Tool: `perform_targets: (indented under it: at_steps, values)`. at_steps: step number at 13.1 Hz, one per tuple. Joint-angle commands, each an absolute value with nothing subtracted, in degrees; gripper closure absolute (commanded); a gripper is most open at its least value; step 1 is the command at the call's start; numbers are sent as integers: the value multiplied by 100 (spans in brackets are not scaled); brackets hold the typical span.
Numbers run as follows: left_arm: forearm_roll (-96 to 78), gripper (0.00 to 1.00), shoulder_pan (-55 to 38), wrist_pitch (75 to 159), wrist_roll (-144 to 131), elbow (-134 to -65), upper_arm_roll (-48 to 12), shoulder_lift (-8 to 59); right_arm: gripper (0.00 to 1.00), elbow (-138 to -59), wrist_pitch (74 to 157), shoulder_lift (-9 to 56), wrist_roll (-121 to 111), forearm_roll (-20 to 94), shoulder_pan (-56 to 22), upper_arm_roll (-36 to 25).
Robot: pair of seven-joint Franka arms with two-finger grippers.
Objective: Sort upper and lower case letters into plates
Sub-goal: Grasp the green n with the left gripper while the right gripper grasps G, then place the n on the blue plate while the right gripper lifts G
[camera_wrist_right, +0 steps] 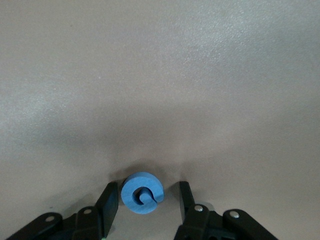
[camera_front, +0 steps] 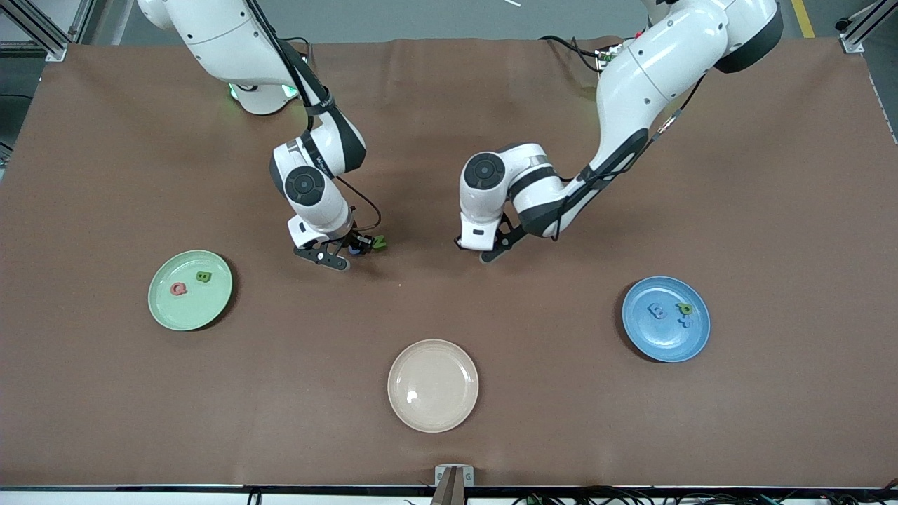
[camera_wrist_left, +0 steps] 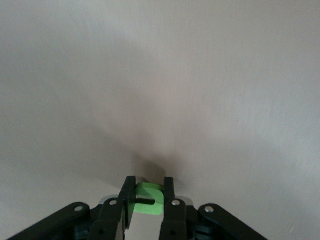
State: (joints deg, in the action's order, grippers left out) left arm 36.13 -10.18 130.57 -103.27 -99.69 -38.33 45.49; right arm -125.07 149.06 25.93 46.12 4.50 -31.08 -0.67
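My left gripper (camera_wrist_left: pixel 150 180) is shut on a bright green letter (camera_wrist_left: pixel 151 198) and sits low over the middle of the table (camera_front: pixel 486 254); the front view hides that letter. My right gripper (camera_wrist_right: pixel 148 186) is open around a round blue letter (camera_wrist_right: pixel 142 193) lying on the table, with a gap at one finger. In the front view the right gripper (camera_front: pixel 353 248) is beside a green letter N (camera_front: pixel 379 242). The mint green plate (camera_front: pixel 163 312) holds a red letter (camera_front: pixel 179 288) and a green one (camera_front: pixel 204 277). The blue plate (camera_front: pixel 666 345) holds three letters.
An empty cream-beige plate (camera_front: pixel 433 385) lies near the front edge, between the two other plates and nearer to the camera. The brown table mat (camera_front: pixel 772 210) is bare toward both ends. Cables run by the left arm's base.
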Motion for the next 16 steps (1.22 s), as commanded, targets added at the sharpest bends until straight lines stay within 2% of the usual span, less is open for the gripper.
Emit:
perform_targets:
  at_steps: [1,7,11,13,14,15,16]
  values:
    - [3700,98,-477,12517,-9864,-9625,-3867,4246,47,-12498,14933,2575,4649,545,-3094,-79]
    - [3709,96,1219,12507,-7448,-9448,-3902,4114,50,-12498,14950,2619,4658,545,-3173,-70]
    - [3709,96,1967,12507,-6304,-9448,-3850,4122,51,-12507,14977,2628,4658,554,-3182,-70]
    - [3718,93,2248,12507,-5890,-9466,-3832,4166,59,-12498,14977,2628,4658,554,-3173,-70]
    - [3718,83,2346,12516,-5810,-9466,-3823,4218,64,-12498,14977,2628,4658,554,-3173,-70]
    - [3744,59,2347,12524,-5801,-9457,-3780,4245,68,-12507,14977,2628,4658,554,-3173,-70]
    - [3901,17,2347,12524,-5809,-9466,-3710,4245,73,-12498,14977,2628,4658,554,-3173,-70]
